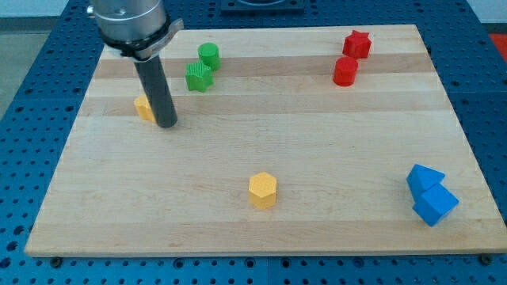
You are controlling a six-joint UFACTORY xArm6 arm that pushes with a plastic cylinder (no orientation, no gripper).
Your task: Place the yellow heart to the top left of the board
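Now | yellow heart [143,108] far left of counter [261,229], touching my tip [166,124] at its 9 o'clock, half hidden | no pincer, only the rod | best to swing under it, nudge toward 11 o'clock gently | green blocks [203,68] near, avoid

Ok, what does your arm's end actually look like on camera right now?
A straight, dark grey rod, round in section, hanging from a wider silver-grey metal collar with a flanged rim. The rod is plain, with no markings or cables visible. My tip is its blunt lower end, just right of the yellow block.
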